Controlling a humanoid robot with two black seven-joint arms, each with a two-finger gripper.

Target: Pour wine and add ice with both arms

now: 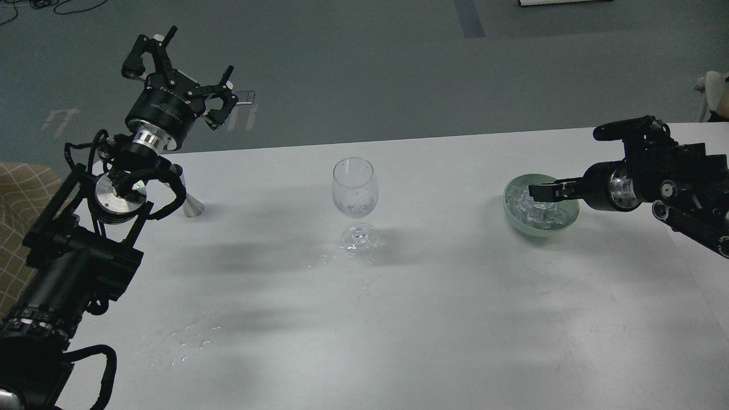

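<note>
Mid-table stands the glass (354, 196), upright, stem and foot on the white table (455, 296), well apart from both arms. Its bowl is clear with droplets on the inside wall; any wine in it is too faint to make out. Small wet spots lie on the table just around the foot and a second patch of droplets (191, 341) sits nearer the front left. Left arm (74, 267) comes up along the left edge, wrist bent up and away; left gripper (185, 71) hangs above the table's far left corner, over the floor beyond, fingers spread wide, nothing between them. Just beside that arm's wrist joint a small silver cone (193, 208) stands on the table, partly hidden by cable loops. Right side: green bowl (515, 219) near the far right of the table, full of ice (538, 213), clear cubes heaped to about rim level. Right arm (678, 182) reaches in from the right edge, roughly level. Right gripper (549, 191) points left over the bowl, its tip right above the ice; it is seen dark and nearly side-on, so can't tell if the fingers are apart or pinching a cube, or if they touch the ice.
</note>
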